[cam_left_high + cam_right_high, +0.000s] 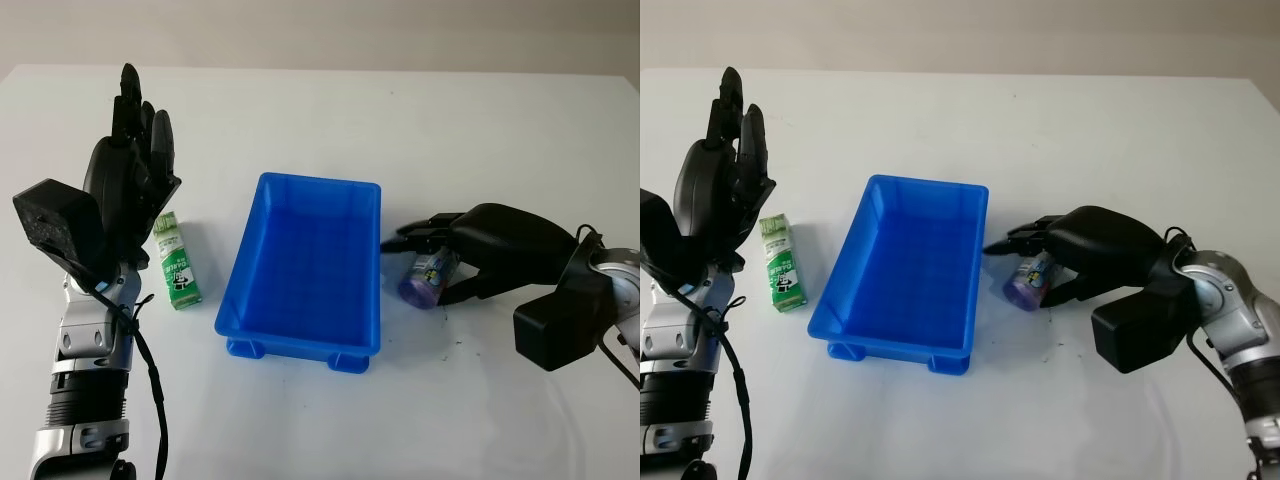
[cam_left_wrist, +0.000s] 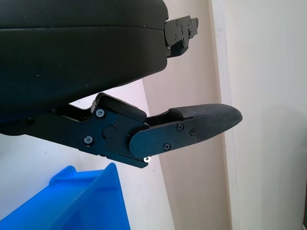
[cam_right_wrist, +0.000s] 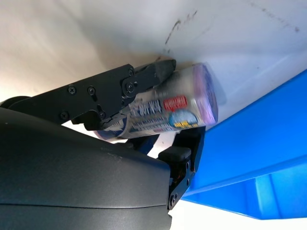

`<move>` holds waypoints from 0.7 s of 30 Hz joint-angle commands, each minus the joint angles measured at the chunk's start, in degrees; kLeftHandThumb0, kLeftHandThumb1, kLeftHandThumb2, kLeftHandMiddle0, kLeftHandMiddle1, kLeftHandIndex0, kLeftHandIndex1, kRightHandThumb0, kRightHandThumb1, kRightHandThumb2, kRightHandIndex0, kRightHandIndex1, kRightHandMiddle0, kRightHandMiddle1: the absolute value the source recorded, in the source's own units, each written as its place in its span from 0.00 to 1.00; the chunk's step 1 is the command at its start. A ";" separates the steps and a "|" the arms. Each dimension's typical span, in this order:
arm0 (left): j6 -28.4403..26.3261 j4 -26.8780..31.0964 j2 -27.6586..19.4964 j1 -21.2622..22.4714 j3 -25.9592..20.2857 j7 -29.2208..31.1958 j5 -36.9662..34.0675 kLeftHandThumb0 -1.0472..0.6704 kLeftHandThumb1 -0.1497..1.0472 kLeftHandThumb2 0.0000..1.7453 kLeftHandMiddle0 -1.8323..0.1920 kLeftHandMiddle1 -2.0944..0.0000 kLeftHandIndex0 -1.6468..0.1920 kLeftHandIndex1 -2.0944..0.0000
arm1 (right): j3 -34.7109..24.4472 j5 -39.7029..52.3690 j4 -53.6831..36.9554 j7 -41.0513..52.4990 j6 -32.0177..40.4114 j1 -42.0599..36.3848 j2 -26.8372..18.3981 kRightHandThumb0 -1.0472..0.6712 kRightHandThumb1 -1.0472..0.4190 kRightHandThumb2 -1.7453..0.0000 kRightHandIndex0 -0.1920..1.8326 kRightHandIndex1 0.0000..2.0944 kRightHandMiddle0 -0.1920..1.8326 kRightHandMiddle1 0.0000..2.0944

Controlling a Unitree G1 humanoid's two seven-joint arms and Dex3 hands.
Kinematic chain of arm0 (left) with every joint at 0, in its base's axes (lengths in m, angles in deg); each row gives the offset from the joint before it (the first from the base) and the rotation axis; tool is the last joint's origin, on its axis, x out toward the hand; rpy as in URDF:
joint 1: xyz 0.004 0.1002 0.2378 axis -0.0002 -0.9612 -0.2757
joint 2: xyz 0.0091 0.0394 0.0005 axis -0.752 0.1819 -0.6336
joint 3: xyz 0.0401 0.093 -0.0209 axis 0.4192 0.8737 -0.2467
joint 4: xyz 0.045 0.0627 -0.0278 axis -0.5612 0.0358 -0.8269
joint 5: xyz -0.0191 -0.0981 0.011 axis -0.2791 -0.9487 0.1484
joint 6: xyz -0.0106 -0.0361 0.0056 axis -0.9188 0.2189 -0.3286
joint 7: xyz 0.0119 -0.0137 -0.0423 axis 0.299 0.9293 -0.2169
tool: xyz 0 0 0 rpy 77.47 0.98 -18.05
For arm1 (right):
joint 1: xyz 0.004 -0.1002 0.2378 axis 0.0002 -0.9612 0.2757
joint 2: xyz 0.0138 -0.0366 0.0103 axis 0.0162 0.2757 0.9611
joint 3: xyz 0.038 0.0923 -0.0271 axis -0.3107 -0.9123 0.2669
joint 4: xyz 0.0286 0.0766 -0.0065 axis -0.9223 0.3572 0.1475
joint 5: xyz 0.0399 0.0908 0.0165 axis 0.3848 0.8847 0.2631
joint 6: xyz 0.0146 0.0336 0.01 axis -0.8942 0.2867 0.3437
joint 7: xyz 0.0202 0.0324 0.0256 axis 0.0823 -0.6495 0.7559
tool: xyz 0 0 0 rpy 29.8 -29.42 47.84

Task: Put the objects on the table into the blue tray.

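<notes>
Fingers of the right hand are closing around a small purple bottle, which sits low over the table just beside the right wall of the blue tray. In the right wrist view the thumb is at the bottle's upper side, fingers beneath. It looks light and stiff, with a smooth plastic skin that could slip, so a hold across the middle seems soundest. A green carton lies on the table just left of the tray; it looks light and crushable, best taken across its long flat sides. Beside it the left hand is raised upright, open and holding nothing.
</notes>
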 commanded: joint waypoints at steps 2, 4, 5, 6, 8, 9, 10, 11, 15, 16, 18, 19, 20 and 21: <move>-0.69 1.48 -0.90 0.44 -0.28 0.42 -0.05 0.16 1.00 0.37 1.00 1.00 1.00 1.00 | 1.41 -4.96 2.00 -4.41 -0.89 0.57 -0.80 0.43 0.09 0.97 0.31 0.81 0.26 0.79; -1.08 1.59 -1.05 0.60 -0.29 0.44 0.05 0.15 1.00 0.37 1.00 1.00 1.00 1.00 | 1.91 -7.98 2.44 -7.79 -1.03 1.09 -0.99 0.38 0.10 0.97 0.34 0.95 0.29 0.89; -1.26 1.63 -1.05 0.66 -0.33 0.45 -0.01 0.15 1.00 0.37 1.00 1.00 1.00 1.00 | 2.32 -10.05 2.54 -9.77 -0.96 1.46 -1.20 0.37 0.10 0.97 0.35 0.97 0.29 0.91; -1.37 1.66 -1.06 0.68 -0.35 0.46 -0.06 0.15 1.00 0.37 1.00 1.00 1.00 1.00 | 2.68 -11.55 2.70 -11.29 -0.95 1.75 -1.35 0.34 0.09 0.97 0.40 0.99 0.32 0.95; -1.49 1.53 -1.10 0.76 -0.33 0.50 -0.08 0.15 1.00 0.38 1.00 1.00 1.00 1.00 | 3.49 -14.46 3.23 -14.09 -0.33 2.45 -1.56 0.33 0.07 0.96 0.46 1.00 0.36 0.98; -1.42 1.43 -1.13 0.82 -0.31 0.54 -0.05 0.15 1.00 0.38 1.00 1.00 1.00 1.00 | 3.87 -15.38 3.51 -14.91 0.09 2.82 -1.62 0.32 0.05 0.96 0.49 1.00 0.39 0.99; -1.39 1.29 -1.12 0.91 -0.33 0.58 -0.12 0.15 1.00 0.38 1.00 1.00 1.00 1.00 | 4.22 -16.06 3.78 -15.39 0.57 3.24 -1.67 0.32 0.03 0.96 0.53 1.00 0.42 1.00; -1.40 1.23 -1.12 0.97 -0.36 0.63 -0.20 0.15 1.00 0.38 1.00 1.00 1.00 1.00 | 4.36 -16.67 3.79 -15.98 1.30 3.53 -1.66 0.32 0.01 0.96 0.54 1.00 0.44 1.00; -1.27 0.78 -1.35 1.20 -0.41 0.90 -0.20 0.15 1.00 0.37 1.00 1.00 1.00 1.00 | 4.10 -15.53 5.77 -18.69 2.40 4.92 -0.87 0.32 0.00 0.95 0.57 1.00 0.48 1.00; -1.31 0.73 -1.43 1.28 -0.40 0.92 -0.13 0.15 1.00 0.37 1.00 1.00 1.00 1.00 | 3.99 -15.06 6.85 -19.63 2.32 5.83 -0.60 0.33 0.00 0.95 0.58 1.00 0.48 1.00; -1.08 0.59 -1.47 1.32 -0.35 0.81 0.12 0.15 1.00 0.38 1.00 1.00 1.00 1.00 | 3.55 -14.05 8.20 -20.46 3.34 7.74 0.08 0.33 0.00 0.94 0.59 1.00 0.49 1.00; -0.89 0.47 -1.43 1.32 -0.35 0.77 0.16 0.16 1.00 0.38 1.00 1.00 1.00 1.00 | 3.41 -14.34 8.41 -21.67 4.00 8.65 0.28 0.33 0.00 0.95 0.58 1.00 0.49 1.00; -0.82 0.33 -1.36 1.37 -0.38 0.81 0.05 0.16 1.00 0.38 1.00 1.00 1.00 1.00 | 3.37 -14.72 8.72 -23.05 4.68 9.76 0.54 0.33 0.00 0.95 0.58 1.00 0.49 1.00; -0.82 0.27 -1.31 1.40 -0.39 0.82 -0.03 0.16 1.00 0.38 1.00 1.00 1.00 1.00 | 3.26 -14.94 9.15 -24.80 5.27 10.88 0.94 0.32 0.00 0.96 0.57 1.00 0.49 1.00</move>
